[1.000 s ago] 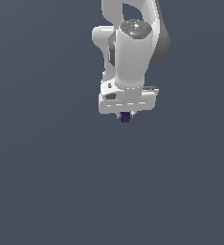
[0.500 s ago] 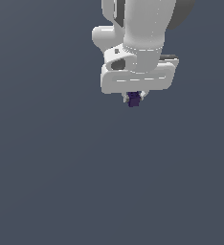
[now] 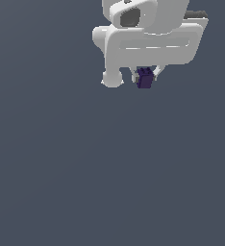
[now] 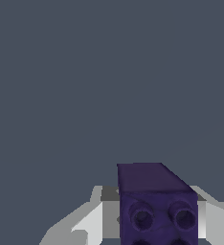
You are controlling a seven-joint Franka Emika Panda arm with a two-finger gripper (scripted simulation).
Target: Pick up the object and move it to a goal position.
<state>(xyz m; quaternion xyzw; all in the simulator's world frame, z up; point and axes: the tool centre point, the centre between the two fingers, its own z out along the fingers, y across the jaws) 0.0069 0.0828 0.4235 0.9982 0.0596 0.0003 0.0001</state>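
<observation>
A flat, dark blue-grey background fills both views. In the upper right of the exterior frame hangs the white arm, cut off by the top edge. Beneath it the pincer is clamped on the dark purple block — in the wrist view its studded face shows between pale fingers.

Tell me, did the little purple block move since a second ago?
Yes. The purple block, pinched in the tool, shifted toward the exterior view's right and upward, judged against the picture's edges and the arm's fixed base.
</observation>
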